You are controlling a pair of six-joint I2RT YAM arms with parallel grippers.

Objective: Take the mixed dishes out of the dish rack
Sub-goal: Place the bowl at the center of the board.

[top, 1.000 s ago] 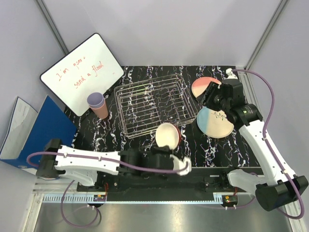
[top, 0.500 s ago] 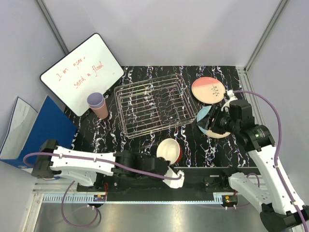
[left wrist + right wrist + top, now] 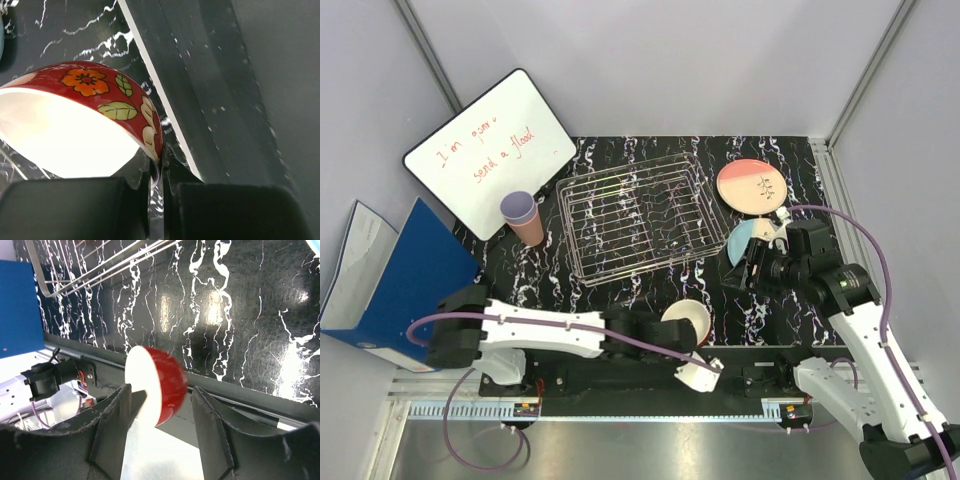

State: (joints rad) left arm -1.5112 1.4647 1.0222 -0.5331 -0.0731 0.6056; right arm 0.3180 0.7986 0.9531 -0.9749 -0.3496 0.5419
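My left gripper (image 3: 687, 346) is shut on the rim of the glossy red patterned bowl (image 3: 686, 321), holding it tilted at the table's near edge; in the left wrist view my fingers (image 3: 161, 172) pinch the bowl (image 3: 105, 95) by its flowered wall. My right gripper (image 3: 746, 268) is open and empty, over the near edge of the light-blue/cream plate (image 3: 739, 239); its wrist view (image 3: 162, 427) shows the bowl (image 3: 167, 385) beyond. The pink/cream plate (image 3: 752, 186) lies at the far right. The lavender cup (image 3: 517, 209) sits nested in the salmon-pink cup (image 3: 531, 231), left of the wire dish rack (image 3: 630, 215).
A white whiteboard (image 3: 490, 145) with red writing leans at the back left. A blue folder (image 3: 395, 270) stands at the left edge and also shows in the right wrist view (image 3: 17, 305). A dark rail (image 3: 210, 100) runs along the table's near edge, right beside the bowl.
My left gripper has carried the bowl from near the rack's front corner down to the near table edge. My right gripper has pulled back from the pink plate to over the blue plate.
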